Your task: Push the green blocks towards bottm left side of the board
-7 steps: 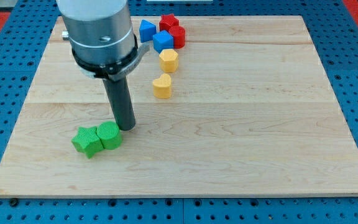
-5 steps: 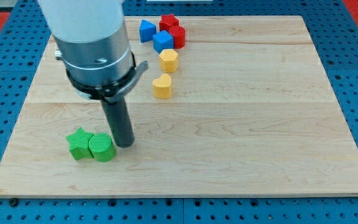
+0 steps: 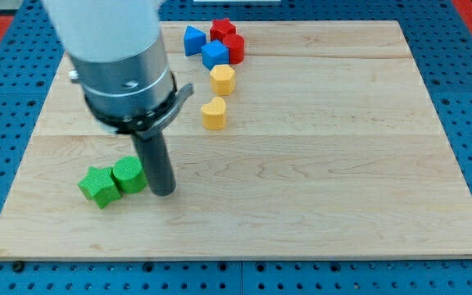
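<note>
A green star block (image 3: 97, 186) and a green cylinder block (image 3: 129, 175) lie touching each other near the wooden board's (image 3: 318, 180) lower left. The star is on the cylinder's left. My tip (image 3: 163, 192) rests on the board just to the right of the green cylinder, close against its side.
Near the view's top stand a blue triangular block (image 3: 192, 39), a blue cube (image 3: 215, 55), a red star block (image 3: 222, 30) and a red cylinder (image 3: 235, 47). Below them are a yellow hexagon block (image 3: 222, 79) and a yellow heart block (image 3: 214, 113).
My tip has moved down the view. The two green blocks have slid left, and the pair has turned, so the star now lies lower left of the cylinder.
</note>
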